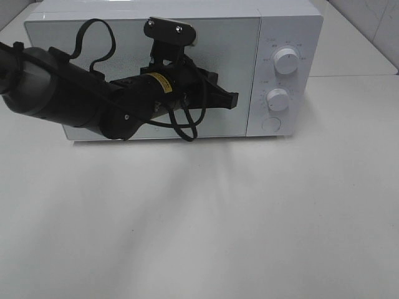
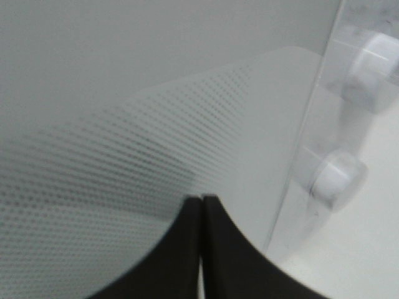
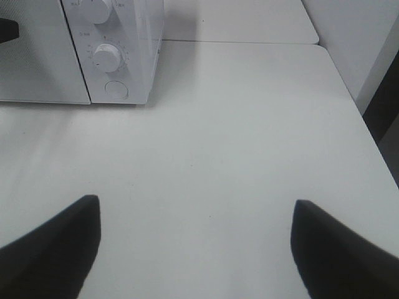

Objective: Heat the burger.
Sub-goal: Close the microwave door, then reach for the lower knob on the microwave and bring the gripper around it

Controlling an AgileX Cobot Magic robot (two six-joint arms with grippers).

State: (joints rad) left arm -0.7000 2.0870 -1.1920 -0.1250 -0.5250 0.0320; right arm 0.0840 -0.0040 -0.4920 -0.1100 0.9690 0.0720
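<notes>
The burger is not in view. A white microwave (image 1: 206, 25) stands at the back of the table with its door (image 1: 124, 43) closed; it also shows in the right wrist view (image 3: 134, 56). My left gripper (image 1: 232, 99) is shut and empty, its tips right at the door's right part, close to the control panel. In the left wrist view the left gripper (image 2: 202, 200) has its two fingers pressed together against the dotted door glass (image 2: 124, 149). My right gripper (image 3: 194, 212) is open and empty above the bare table, off to the right of the microwave.
The microwave panel carries an upper knob (image 1: 285, 60), a lower knob (image 1: 278, 99) and a round button (image 1: 270, 124). The white table (image 1: 218, 218) stretches in front of it. Its right edge (image 3: 349, 87) shows in the right wrist view.
</notes>
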